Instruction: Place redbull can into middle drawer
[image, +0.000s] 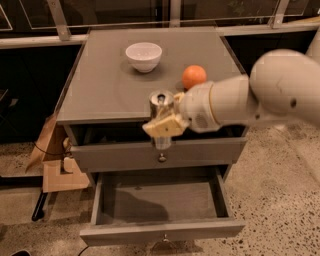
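Note:
My gripper is shut on the redbull can, a slim silver can with a pull-tab top, held upright in the air in front of the cabinet's front edge, above the drawers. The cream fingers wrap its middle and hide part of it. The middle drawer is pulled open below, grey, with a small knob mid-front; its inside shows nothing but the arm's shadow. The can hangs roughly over the upper drawer and the back of the open one.
A white bowl and an orange sit on the grey cabinet top. Cardboard pieces lie on the floor at the cabinet's left. My bulky white arm reaches in from the right. Speckled floor lies in front.

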